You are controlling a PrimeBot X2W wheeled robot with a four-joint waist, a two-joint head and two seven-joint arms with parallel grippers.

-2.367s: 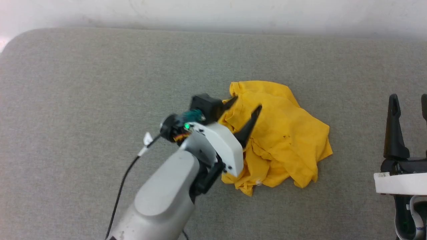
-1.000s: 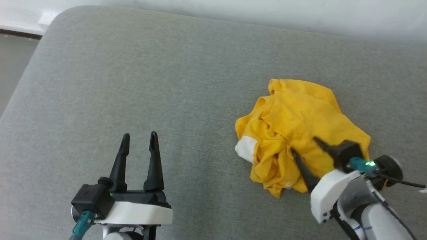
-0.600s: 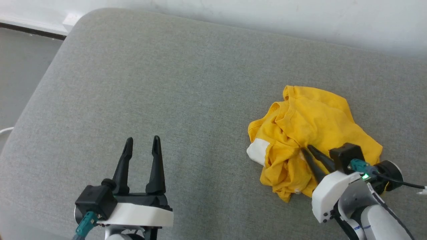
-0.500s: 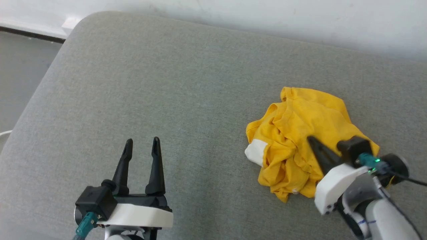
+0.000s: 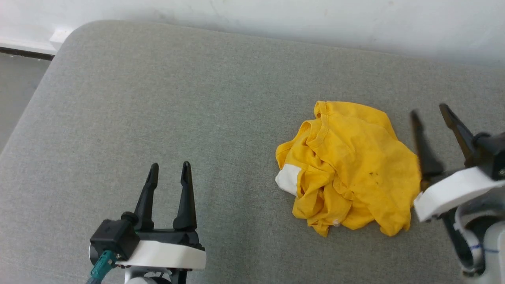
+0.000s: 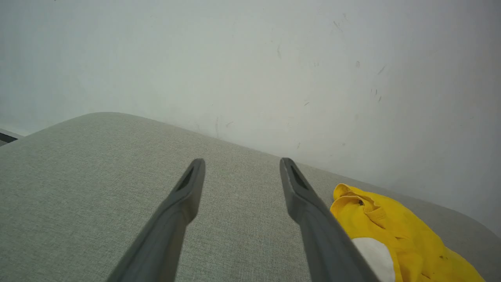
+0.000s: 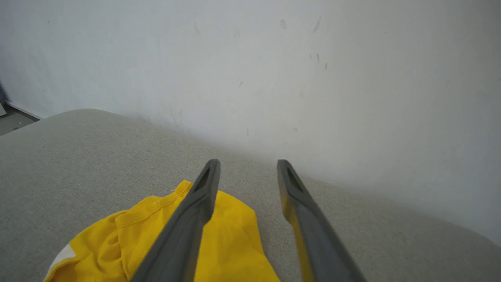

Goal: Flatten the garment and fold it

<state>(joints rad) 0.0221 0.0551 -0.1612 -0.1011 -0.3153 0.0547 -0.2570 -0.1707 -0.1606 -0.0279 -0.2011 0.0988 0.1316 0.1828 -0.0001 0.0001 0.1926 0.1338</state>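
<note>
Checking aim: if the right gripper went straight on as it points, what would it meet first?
Likely bare grey cushion, then the white wall; the garment lies below and left of the right gripper's line. Depth unclear.

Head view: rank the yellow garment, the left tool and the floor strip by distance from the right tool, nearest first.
1. Garment, just left of the right tool.
2. Left tool, lower left.
3. Floor strip, far upper left.
</note>
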